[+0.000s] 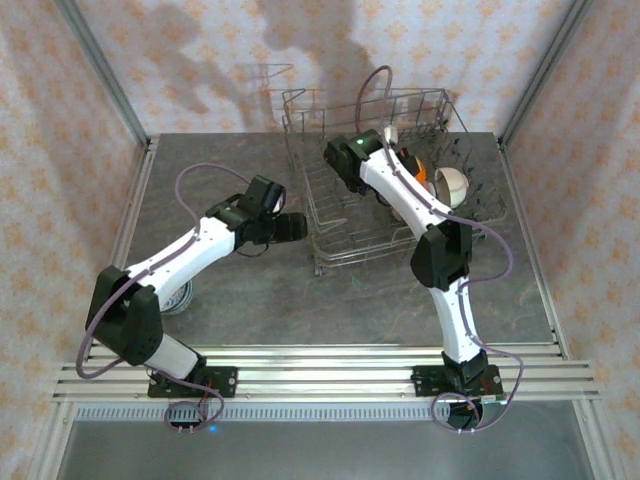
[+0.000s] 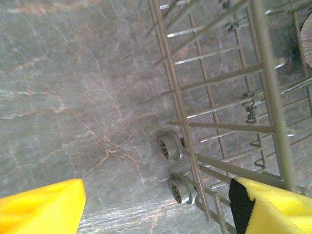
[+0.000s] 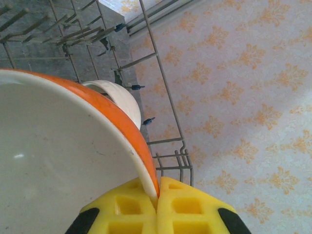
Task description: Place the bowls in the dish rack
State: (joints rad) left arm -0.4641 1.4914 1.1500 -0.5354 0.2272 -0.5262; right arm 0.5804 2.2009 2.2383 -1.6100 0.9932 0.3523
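We see the right gripper [image 3: 157, 196] with its yellow fingers pressed together on the rim of the orange bowl [image 3: 63, 146]. One finger is inside the pale interior and the other is against the orange outer wall. The bowl is held tilted over the dish rack [image 1: 330, 215], and from above it sits in the rack's right part, under the right arm.

Just beyond it a white bowl [image 3: 121, 99] stands on edge among the tines, close to the orange rim; we cannot tell whether the two touch. The rack's raised wire side runs just beside both bowls on the right, with the patterned wall [image 3: 243, 87] close behind it, so there is little room on that side. The tines in the rack's left half look bare and open.

The left gripper [image 1: 296, 227] hangs over the worktop [image 1: 330, 305] just beside the rack's left edge. Its fingers are spread wide and hold nothing. In the left wrist view, two small wheels [image 2: 170, 145] sit at the rack's lower wire frame, near the right-hand finger. Left of the rack, the grey worktop lies bare but for a round dish partly under the left arm, out to its metal border.
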